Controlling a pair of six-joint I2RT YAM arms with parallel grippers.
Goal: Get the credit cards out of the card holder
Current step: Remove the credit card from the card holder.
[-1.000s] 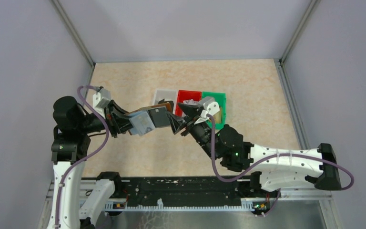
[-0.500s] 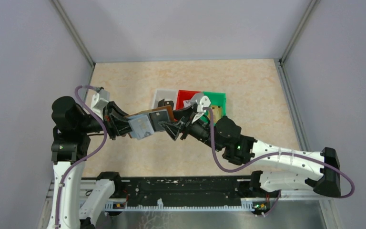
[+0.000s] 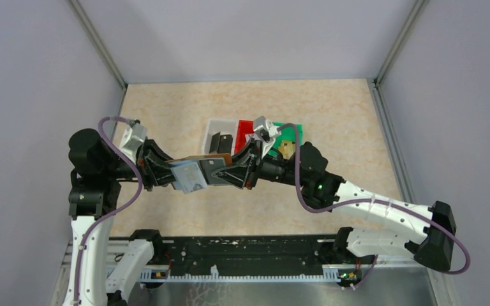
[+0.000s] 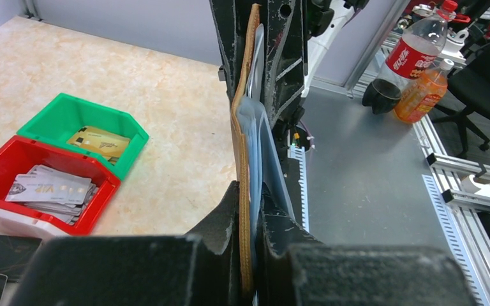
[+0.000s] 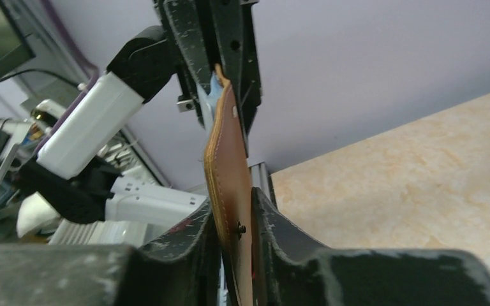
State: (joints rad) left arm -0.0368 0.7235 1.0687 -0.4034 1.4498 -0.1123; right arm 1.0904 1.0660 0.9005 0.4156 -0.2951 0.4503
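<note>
**Inspector:** Where is the card holder being kept?

**Recorder:** The card holder (image 3: 194, 171) is being held clear of the worktop (image 3: 332, 115), opened out and stretched between the two arms. It is being carried over the middle stretch, nearer the near edge than the bins and somewhat toward the left edge. Its pale bluish sleeves (image 3: 190, 176) are being turned upward, with the brown cover underneath.

**Inspector:** How are the left jaws being recorded?

**Recorder:** The left jaws are being recorded as almost fully closed, clamped on the holder's left end. In the left wrist view the fingers (image 4: 220, 220) are being pressed against both faces, with the holder standing edge-on between them.

**Inspector:** And the right jaws?

**Recorder:** The right jaws are being recorded as narrowed onto the opposite end. Both fingers (image 5: 274, 242) are being seen still closing around the holder, one on the brown leather side and one on the sleeve side, just beside a small stud (image 5: 241, 227).

**Inspector:** Where are the cards being found?

**Recorder:** Three bins are being noted in a row beyond the holder, toward the far edge.
- In the white bin (image 3: 208, 131), nearest the left edge, black cards (image 3: 220, 141) are being kept.
- In the red bin (image 4: 99, 204), in the middle, silvery-white cards (image 4: 51, 189) are being kept.
- In the green bin (image 4: 70, 115), nearest the right edge, gold cards (image 4: 99, 141) are being kept.

Cards are also being seen inside the sleeves.
</note>
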